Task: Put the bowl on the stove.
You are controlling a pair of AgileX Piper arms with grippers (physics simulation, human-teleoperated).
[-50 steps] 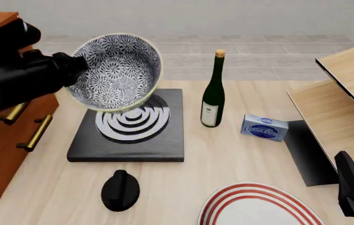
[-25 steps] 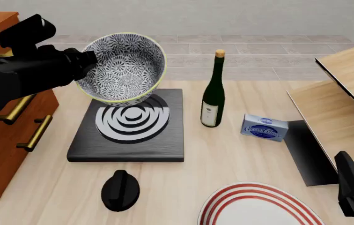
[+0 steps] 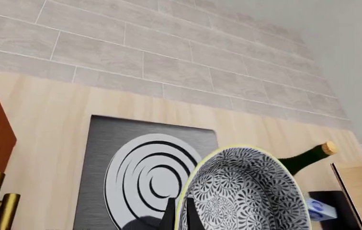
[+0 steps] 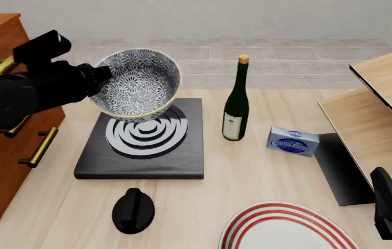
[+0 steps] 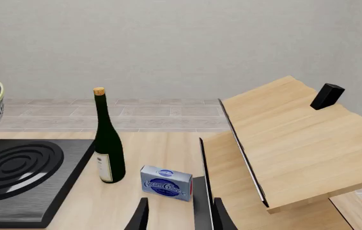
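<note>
Clearly the bowl (image 4: 136, 84) hung tilted above the stove (image 4: 142, 139), not yet resting on it, pinched at its near rim by the left pincer (image 4: 99, 72). Being stiff, glossy and likely breakable, it seemed apt to slip; the rim was the sensible hold. Beside the stove a bottle (image 4: 235, 101) stood on the bench (image 4: 265, 171). The right pincer (image 5: 177, 215) hung apart with its fingers spread, carrying nothing.

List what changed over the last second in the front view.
The left pincer, gripping the bowl by its rim, tipped it less steeply and brought it lower over the stove. The grip is unchanged. Bottle, blue box, knob, plate and right arm stayed put.
</note>
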